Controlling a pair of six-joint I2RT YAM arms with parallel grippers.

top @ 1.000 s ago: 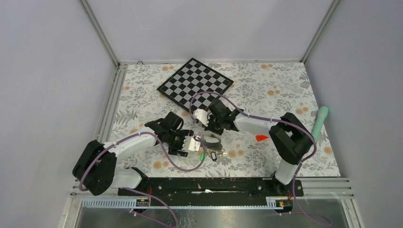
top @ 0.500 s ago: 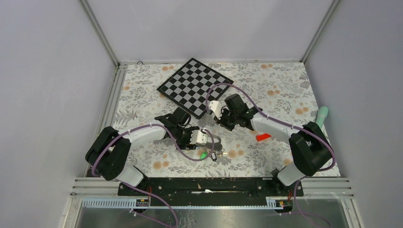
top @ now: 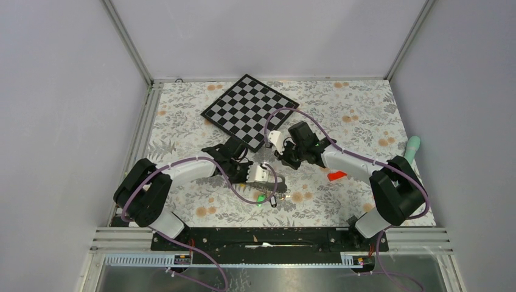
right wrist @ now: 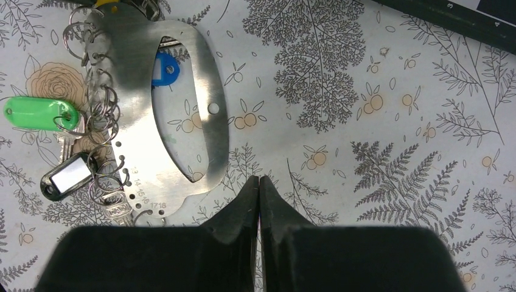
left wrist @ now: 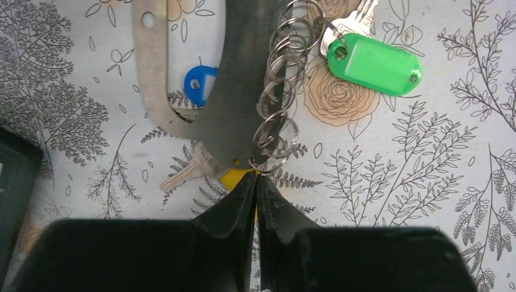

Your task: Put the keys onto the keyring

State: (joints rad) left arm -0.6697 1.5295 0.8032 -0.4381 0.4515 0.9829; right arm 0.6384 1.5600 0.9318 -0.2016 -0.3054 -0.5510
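Step in hand: the yellow tag (left wrist: 234, 179) is gripped at the near end of the keyring (right wrist: 137, 103). It is judged that this key is being brought to a free ring.
Left gripper (left wrist: 255, 179): the fingers are drawn together, and yellow is seen between them. It is taken as clamped on the yellow tag.
Right gripper (right wrist: 259, 181): the fingers are pressed together with nothing between them. The tips stand just beside the keyring's edge; contact cannot be told.
Keyring: it lies flat on the floral cloth (right wrist: 365, 121), directly ahead of the left fingertips, and ahead and to the left of the right fingertips.
Containers: no box or tray is seen; the keyring is the only holder.
Held on it: small rings (left wrist: 280, 79) are threaded in a row along one edge. The green tag (left wrist: 374, 64), ahead and to the right of the left fingertips, and the black tag (right wrist: 67, 176) hang from them.
Blue tag (left wrist: 198, 82): it is seen through the oval opening; whether it is attached cannot be told.
Next move: probably the plate must be pinned by the right gripper while the yellow key is worked on. A slip of the thin tag is the risk.
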